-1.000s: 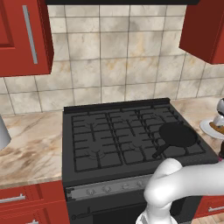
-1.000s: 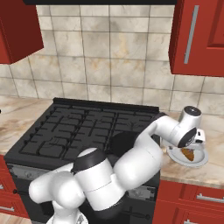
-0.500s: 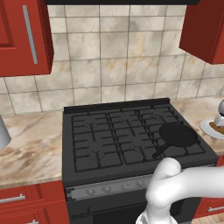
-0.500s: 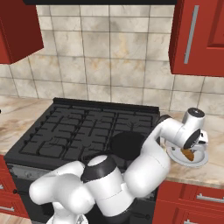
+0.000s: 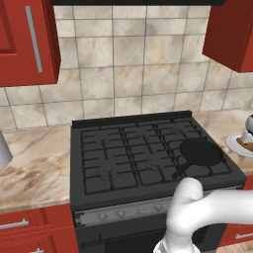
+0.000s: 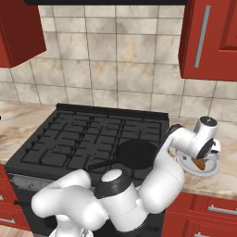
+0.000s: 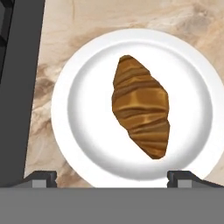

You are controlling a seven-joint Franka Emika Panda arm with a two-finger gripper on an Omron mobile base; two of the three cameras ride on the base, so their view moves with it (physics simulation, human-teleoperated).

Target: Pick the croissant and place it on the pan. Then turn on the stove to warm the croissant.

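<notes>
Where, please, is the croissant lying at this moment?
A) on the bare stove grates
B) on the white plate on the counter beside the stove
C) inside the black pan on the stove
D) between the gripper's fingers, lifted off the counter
B: the hand view shows the croissant lying on the white plate on the marble counter, with the open gripper above it; the pan on the stove holds nothing.

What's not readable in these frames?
- Croissant: left base view, cut off by the right edge.
- Plate: right base view, partly behind the arm's wrist.
- Knobs: left base view, too small to read their settings.
</notes>
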